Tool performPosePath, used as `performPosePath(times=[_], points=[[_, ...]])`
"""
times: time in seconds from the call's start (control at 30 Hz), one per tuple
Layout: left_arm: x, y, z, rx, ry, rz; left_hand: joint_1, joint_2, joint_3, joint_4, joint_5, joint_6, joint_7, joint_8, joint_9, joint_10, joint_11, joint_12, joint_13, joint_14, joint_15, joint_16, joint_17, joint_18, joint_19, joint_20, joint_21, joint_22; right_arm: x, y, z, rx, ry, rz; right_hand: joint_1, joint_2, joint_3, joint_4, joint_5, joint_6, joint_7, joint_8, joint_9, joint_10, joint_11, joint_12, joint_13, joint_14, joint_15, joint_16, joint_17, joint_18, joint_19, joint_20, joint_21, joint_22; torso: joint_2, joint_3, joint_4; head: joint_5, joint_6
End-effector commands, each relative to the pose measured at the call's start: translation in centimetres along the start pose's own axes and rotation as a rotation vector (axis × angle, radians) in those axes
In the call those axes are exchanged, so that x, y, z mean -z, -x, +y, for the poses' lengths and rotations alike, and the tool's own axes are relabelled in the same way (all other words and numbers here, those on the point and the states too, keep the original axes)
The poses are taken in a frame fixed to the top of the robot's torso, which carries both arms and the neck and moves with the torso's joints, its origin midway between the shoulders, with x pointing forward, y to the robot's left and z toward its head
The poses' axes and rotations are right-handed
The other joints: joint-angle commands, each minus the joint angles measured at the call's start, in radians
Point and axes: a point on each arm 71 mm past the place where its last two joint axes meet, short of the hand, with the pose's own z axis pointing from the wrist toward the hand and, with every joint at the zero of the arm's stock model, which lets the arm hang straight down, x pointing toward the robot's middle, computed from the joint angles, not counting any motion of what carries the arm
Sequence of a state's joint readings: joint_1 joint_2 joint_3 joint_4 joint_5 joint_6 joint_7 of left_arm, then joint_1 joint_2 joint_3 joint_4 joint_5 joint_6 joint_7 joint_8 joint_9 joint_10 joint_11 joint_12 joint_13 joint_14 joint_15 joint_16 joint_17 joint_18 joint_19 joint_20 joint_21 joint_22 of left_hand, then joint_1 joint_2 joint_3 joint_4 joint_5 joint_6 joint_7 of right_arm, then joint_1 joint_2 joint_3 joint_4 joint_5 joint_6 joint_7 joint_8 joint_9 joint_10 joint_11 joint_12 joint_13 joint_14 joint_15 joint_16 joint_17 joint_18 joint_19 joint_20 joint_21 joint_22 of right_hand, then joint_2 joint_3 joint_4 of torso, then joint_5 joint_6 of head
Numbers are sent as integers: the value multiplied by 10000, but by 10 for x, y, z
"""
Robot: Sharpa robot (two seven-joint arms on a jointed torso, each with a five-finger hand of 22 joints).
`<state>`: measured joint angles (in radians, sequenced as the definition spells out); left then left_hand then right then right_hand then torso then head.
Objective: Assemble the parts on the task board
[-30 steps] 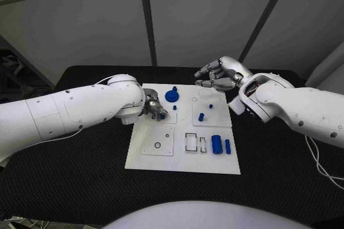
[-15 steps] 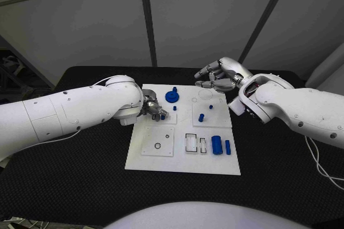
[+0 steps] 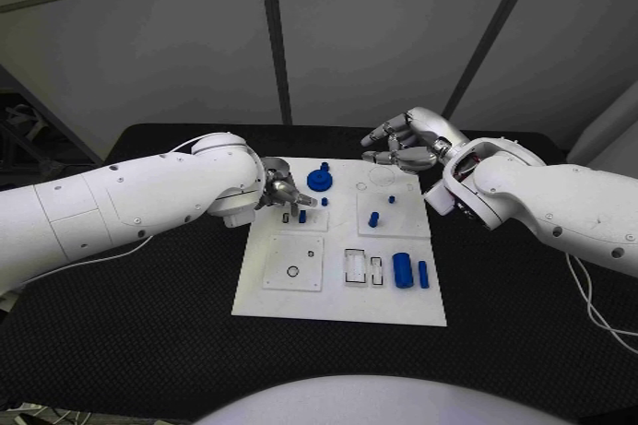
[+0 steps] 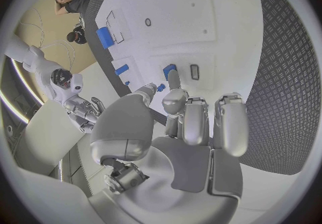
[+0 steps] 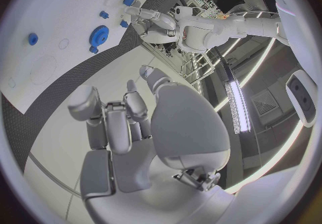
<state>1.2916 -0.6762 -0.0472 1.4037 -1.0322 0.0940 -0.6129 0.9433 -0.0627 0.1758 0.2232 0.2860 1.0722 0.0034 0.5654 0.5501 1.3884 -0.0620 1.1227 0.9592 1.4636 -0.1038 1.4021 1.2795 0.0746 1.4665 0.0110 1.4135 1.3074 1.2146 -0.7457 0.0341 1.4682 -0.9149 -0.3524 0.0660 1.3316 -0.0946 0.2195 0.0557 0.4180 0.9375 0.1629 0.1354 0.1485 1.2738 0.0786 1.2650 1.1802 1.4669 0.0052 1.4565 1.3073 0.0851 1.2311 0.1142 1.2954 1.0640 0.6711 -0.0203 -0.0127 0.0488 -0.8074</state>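
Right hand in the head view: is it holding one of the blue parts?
No. The right hand hovers past the board's far edge with curled fingers and nothing blue in it.

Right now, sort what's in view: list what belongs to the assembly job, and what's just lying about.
Job:
task board
blue gear
large blue cylinder
slim blue pin
blue peg
left hand
right hand

Lying about:
black table
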Motion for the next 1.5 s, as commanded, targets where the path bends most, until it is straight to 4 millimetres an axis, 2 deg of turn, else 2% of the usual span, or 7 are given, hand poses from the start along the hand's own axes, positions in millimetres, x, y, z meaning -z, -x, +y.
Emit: performPosePath(times=[0.03, 0.33, 0.57, 0.77, 0.9, 1.1, 1.5], points=[[4, 8, -2, 363, -251, -251, 242, -89, -200, -19, -72, -90, 35, -50, -17, -89, 28, -46, -133, 452, -58, -65, -3, -257, 333, -94, -195, 699, -1, 0, 1, 22, 56, 61, -95, 9, 19, 64, 45, 84, -8, 33, 12, 36, -46, -36, -5, 513, -52, -35, 285, 188, 14, -32, -40, -10, 3, 1, -2, 7, 6], [20, 36, 3, 702, -271, -208, 1041, -211, -719, -58, -28, -733, 286, -334, -199, -922, 223, -1120, -1574, 419, 52, -107, -53, -107, 74, -12, -858, 74, -1, 1, -1, 36, 13, 38, -95, 9, 19, 64, 45, 84, -8, 33, 12, 36, -46, -36, -5, 513, -52, -35, 285, 188, 14, -32, -40, -10, -4, 3, 10, 20, 55], [19, 66, 12, 804, 30, -338, 1842, -44, -953, -117, -10, -1656, 755, -1497, -1024, -1531, 612, -1750, -2518, 380, 368, -163, -136, 3, -149, 237, -1435, -429, -2, 1, -2, 44, -19, 20, -96, 9, 19, 68, 48, 83, -11, 33, 13, 46, -48, -27, 5, 515, -53, -34, 288, 188, 16, -33, -41, -11, -9, 10, -13, 49, 131], [7, 85, 24, 963, 514, -485, 2017, 20, -1202, -10, -83, -1632, 822, -1916, -1380, -1750, 681, -1939, -2898, 340, 434, -213, -211, 47, -207, 337, -1616, -566, -2, 2, -2, 47, -29, 0, -94, 10, 20, 68, 50, 82, -12, 34, 13, 37, -49, -37, -8, 511, -54, -43, 271, 191, 7, -33, -50, -26, 20, 12, -23, 73, 193], [-2, 90, 33, 634, 1068, -408, 1954, 79, -1464, 209, -196, -1466, 829, -2056, -1543, -1794, 691, -1946, -3028, 333, 450, -217, -222, 63, -214, 369, -1682, -604, -2, 2, -2, 49, -23, -11, -106, 21, 22, 86, 76, 81, -13, 35, 14, -45, -50, -125, -114, 489, -55, -94, 177, 217, -78, -34, -125, -156, 19, 8, -10, 81, 192], [-12, 94, 40, 255, 1558, -403, 1971, 147, -1867, 481, -957, -1045, 797, -2070, -1673, -1759, 675, -1849, -3094, 359, 439, -160, -145, 42, -151, 374, -1611, -496, -2, 2, -1, 48, 10, -26, -108, 19, 39, 120, 123, 72, -21, 40, 19, -357, -59, -479, -517, 435, -64, -219, -25, 271, -262, -39, -301, -433, 27, 3, -11, 135, 191], [-25, 89, 37, 109, 1589, -281, 1970, 222, -2276, 637, -1207, -497, 637, -1830, -1643, -1628, 547, -1734, -3097, 389, 344, -117, -86, 11, -67, 300, -1488, -342, -2, 0, 0, 32, 56, 14, -102, 18, 49, 130, 130, 70, -24, 43, 21, -490, -65, -646, -708, 426, -68, -241, -48, 289, -322, -43, -363, -525, 11, 8, -2, 253, 170]])
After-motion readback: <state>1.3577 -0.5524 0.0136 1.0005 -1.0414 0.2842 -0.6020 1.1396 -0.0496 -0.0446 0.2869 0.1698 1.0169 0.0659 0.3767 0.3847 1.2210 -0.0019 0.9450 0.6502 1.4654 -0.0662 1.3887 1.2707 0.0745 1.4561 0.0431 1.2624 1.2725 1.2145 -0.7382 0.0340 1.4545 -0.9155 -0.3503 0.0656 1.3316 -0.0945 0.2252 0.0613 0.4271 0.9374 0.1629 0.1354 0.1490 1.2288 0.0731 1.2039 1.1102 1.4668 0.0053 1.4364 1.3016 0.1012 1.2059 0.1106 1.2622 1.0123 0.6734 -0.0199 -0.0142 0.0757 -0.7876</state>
